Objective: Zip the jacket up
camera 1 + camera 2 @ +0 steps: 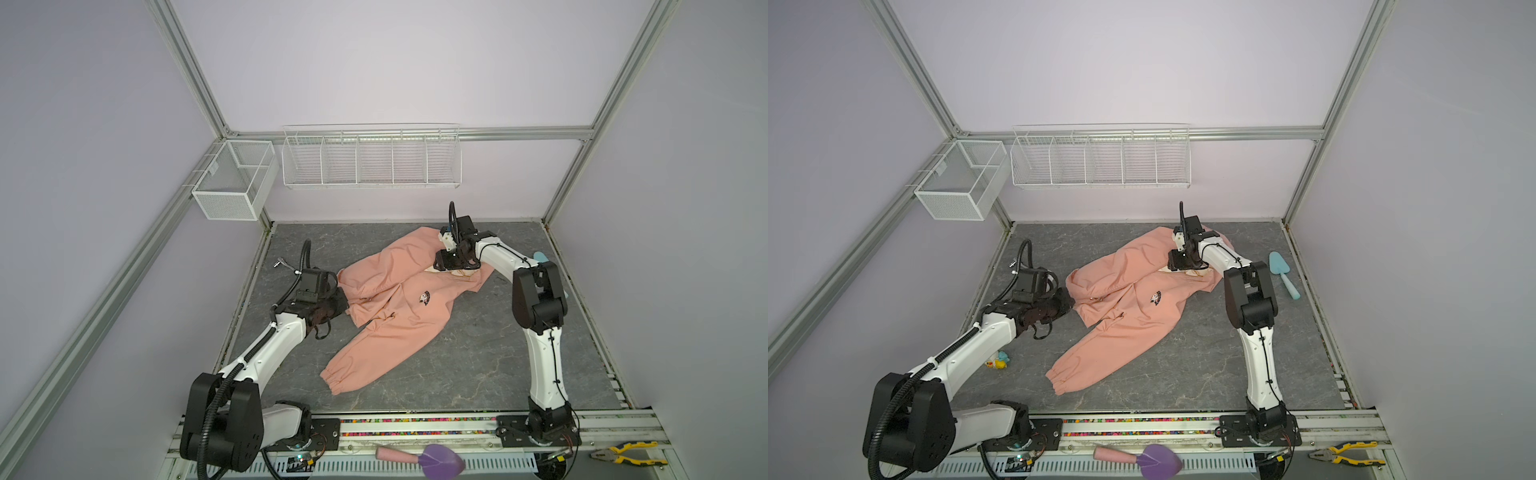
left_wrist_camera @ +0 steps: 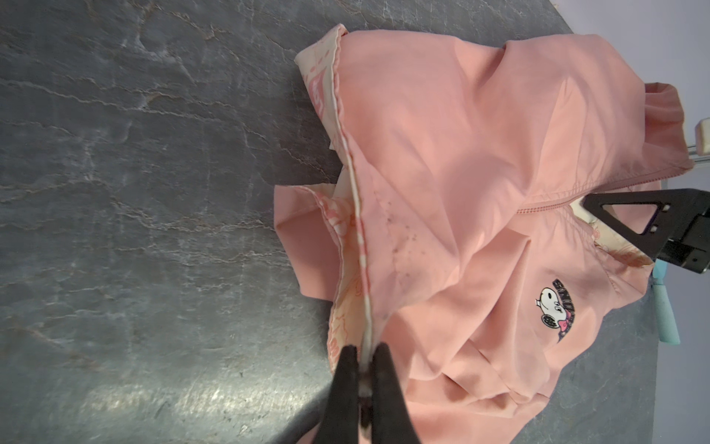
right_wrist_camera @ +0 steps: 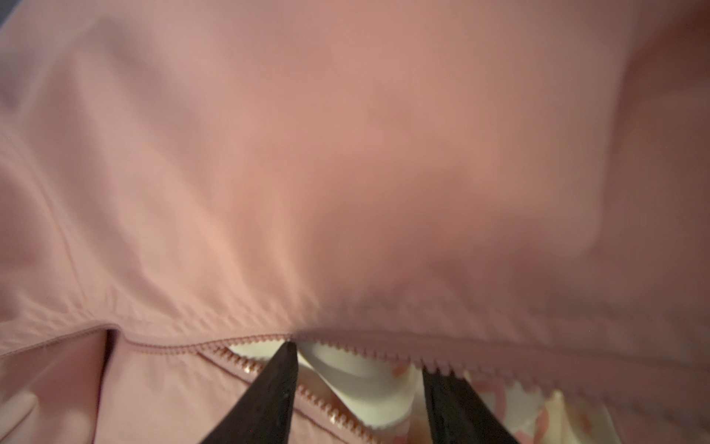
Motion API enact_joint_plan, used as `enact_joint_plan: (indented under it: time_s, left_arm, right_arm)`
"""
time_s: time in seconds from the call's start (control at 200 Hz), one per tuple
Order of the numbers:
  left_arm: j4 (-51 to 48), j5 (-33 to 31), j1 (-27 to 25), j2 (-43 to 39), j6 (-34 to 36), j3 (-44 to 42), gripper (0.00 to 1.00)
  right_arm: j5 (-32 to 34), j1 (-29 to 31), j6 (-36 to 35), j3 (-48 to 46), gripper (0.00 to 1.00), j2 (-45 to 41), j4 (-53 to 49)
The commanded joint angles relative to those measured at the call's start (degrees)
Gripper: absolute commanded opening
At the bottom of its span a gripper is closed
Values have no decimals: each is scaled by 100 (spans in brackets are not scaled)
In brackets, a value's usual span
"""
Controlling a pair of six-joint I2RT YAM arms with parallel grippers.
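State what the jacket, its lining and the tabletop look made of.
Jacket: thin matte salmon-pink cloth, softly creased; cotton or synthetic, unclear. Lining: smooth cream printed fabric. Tabletop: dark grey, pale veins, slight sheen; stone or stone-print laminate.

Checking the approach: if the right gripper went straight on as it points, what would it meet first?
Probably the jacket: the right gripper, jaws open, points at the toothed zipper edge of its pink panel, seemingly close.
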Motion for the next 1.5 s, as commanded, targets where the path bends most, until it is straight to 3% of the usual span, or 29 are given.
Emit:
enact_joint_plan:
  time_s: [0.0,0.33,0.7,1.09,1.2,1.495]
  left_arm:
    - [-39,53,37,68,90,233,0]
    - [-32,52,37,36,60,207,0]
    - [-26,54,37,24,62,198,0]
    - [-12,83,37,14,55,215,0]
    - [1,79,39,4,43,189,0]
    - [21,88,40,7,44,189,0]
  right_arm:
    - [-221,31,-321,-148,54,-45,-162]
    - [-263,32,-363,-604,38,-396,10]
    - [-448,40,-358,-899,27,-796,116]
    - [-283,138,-404,-933,40,-617,-9]
    - [101,216,-411,-1002,50,-611,-34]
    - [815,277,-293,-1267,53,-919,41]
